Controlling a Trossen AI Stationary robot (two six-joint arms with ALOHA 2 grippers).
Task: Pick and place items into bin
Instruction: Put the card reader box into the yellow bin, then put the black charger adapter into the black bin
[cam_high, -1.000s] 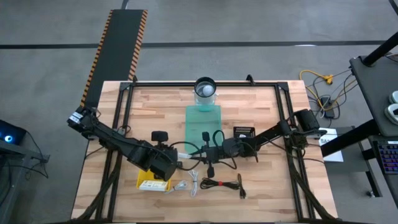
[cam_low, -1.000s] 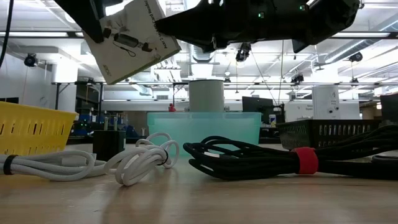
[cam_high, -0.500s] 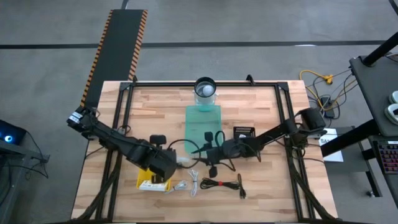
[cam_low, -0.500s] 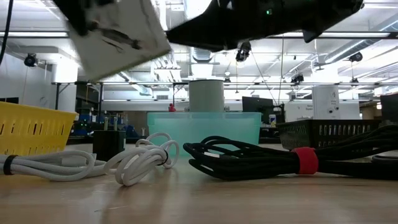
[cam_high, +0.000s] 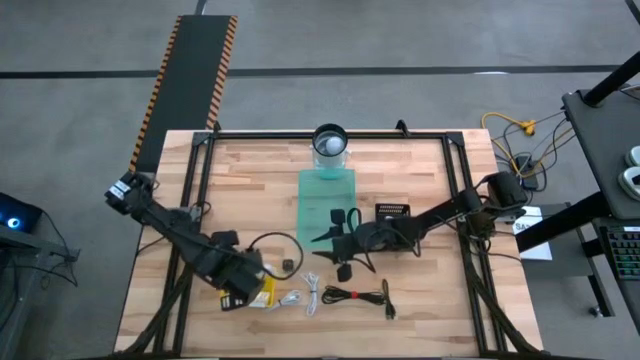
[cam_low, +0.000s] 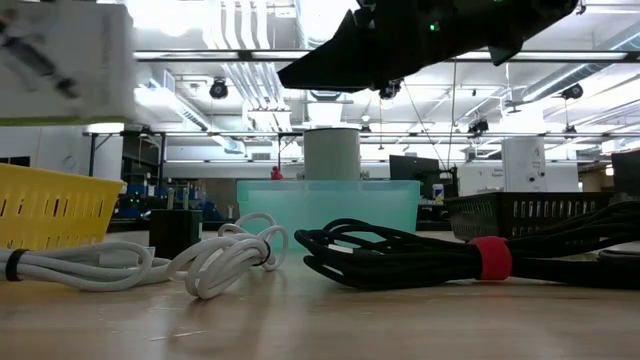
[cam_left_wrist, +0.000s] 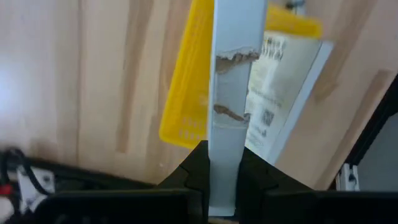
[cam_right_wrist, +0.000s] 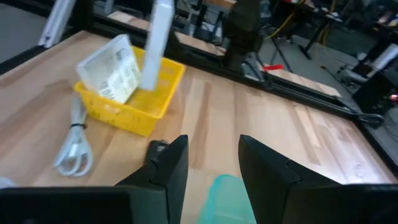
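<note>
The left gripper (cam_left_wrist: 224, 186), closed on a flat white printed card (cam_left_wrist: 235, 93) held edge-on, hangs directly above the small yellow plastic bin (cam_left_wrist: 186, 87); 1 more printed packet (cam_left_wrist: 277, 93) lies in it. The right gripper (cam_right_wrist: 213, 163), part-open and empty, is well apart.

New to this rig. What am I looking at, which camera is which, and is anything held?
Two dark robot arms work at a wooden table. One camera looks straight down, one sits at table height, and one rides on each wrist. The left gripper is shut on a white card, holding it above the yellow bin, where another card already lies. The right gripper is open and empty near the teal tray. White cables, a black cable and a black basket lie on the table.
</note>
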